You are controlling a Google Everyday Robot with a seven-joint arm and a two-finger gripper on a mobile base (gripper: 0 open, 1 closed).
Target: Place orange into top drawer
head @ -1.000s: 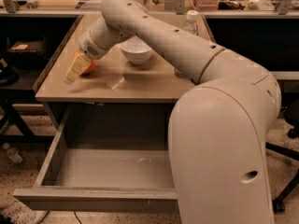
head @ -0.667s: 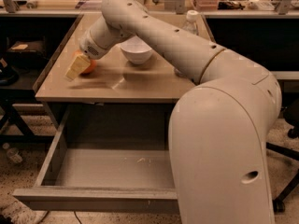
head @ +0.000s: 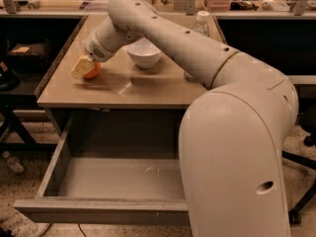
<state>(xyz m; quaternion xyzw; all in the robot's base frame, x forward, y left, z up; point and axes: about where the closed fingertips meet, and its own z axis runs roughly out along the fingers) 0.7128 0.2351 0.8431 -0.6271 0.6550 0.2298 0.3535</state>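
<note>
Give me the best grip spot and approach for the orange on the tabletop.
Grip the orange across its widest middle, coming down from above: it is round with no handle and rests on the table. The gripper sits at its left side, away from the white bowl, so that side looks free.

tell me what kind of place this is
Probably a lab or workshop: cluttered benches behind, a table with its top drawer open, and a robot arm with its pincer at the orange.
</note>
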